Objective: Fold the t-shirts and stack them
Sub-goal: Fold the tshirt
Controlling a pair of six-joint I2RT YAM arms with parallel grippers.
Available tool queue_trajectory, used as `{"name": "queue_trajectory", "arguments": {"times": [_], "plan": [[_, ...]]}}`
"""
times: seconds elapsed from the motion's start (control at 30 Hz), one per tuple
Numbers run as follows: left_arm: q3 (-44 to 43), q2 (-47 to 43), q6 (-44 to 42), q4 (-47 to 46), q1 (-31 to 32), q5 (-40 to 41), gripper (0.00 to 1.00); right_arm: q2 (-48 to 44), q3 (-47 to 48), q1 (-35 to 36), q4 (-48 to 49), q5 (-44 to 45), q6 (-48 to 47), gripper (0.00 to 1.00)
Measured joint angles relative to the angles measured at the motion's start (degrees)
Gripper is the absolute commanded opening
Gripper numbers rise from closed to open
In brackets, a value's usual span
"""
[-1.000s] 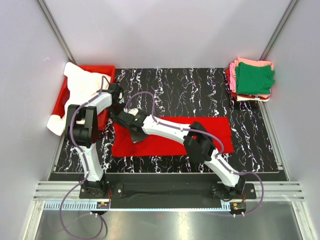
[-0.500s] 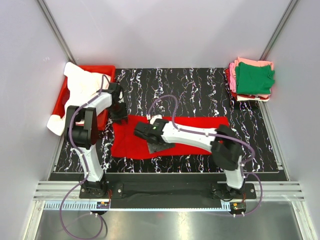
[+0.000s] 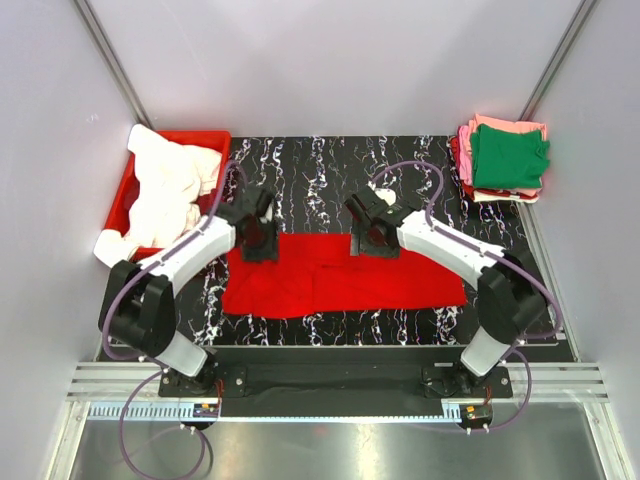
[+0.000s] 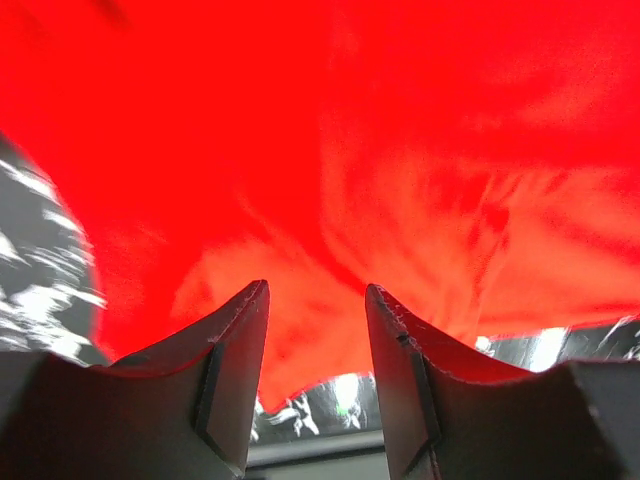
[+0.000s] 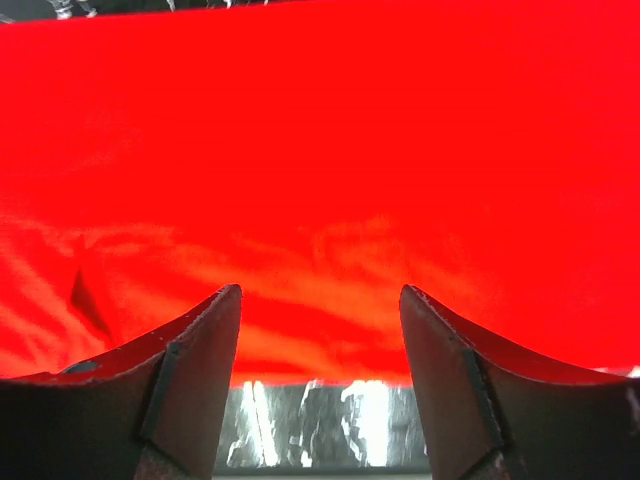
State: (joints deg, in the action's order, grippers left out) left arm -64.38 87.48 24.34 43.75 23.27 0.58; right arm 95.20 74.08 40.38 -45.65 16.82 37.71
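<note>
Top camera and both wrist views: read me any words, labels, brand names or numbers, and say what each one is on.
No readable text in any view.
The red t-shirt, the stacked t-shirts and the red bin are plain, with no print or label showing.
The toothed strip along the front rail has fine marks, too small to read as figures.

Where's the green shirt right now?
Top view: the green t-shirt lies on top of the folded stack by the far right corner of the mat, a pink shirt showing beneath it.
</note>
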Motion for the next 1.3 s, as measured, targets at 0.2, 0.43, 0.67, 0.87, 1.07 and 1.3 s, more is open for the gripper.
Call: {"name": "queue_trajectory", "arguments": {"times": [0.2,0.43,0.67,0.87,1.07,1.3], "plan": [[6.3,3.4,4.4,-0.8,5.4,-1.4,0.48,6.3,-2.1,-4.3,7.1,-4.5,-5.1,0.69],[6.4,8.3,6.5,-4.8,6.8,-2.7,0.48,11.1,-5.7,-8.3,13.3,-9.4,-7.3,0.65],[-5.0,18.4,4.4,-0.2,5.0,-2.6,0.47,5.4,-14.4,-9.1,22.2,-13.7,-3.7,0.64],[-39.0,40.4,1.7,7.5,2.3,-2.3,0.47,0.0,-22.1,0.0,29.9,-18.8,10.3,0.68],[-74.8,60.6,-0.7,7.9,2.6,-9.5,0.52,3.5,-11.6,17.6,20.9,-21.3,17.8,0.79],[-61.7,50.8,-0.9,5.7,3.1,-14.4,0.67,-2.9,-2.8,16.1,2.9,-10.2,17.3,0.84]]}}
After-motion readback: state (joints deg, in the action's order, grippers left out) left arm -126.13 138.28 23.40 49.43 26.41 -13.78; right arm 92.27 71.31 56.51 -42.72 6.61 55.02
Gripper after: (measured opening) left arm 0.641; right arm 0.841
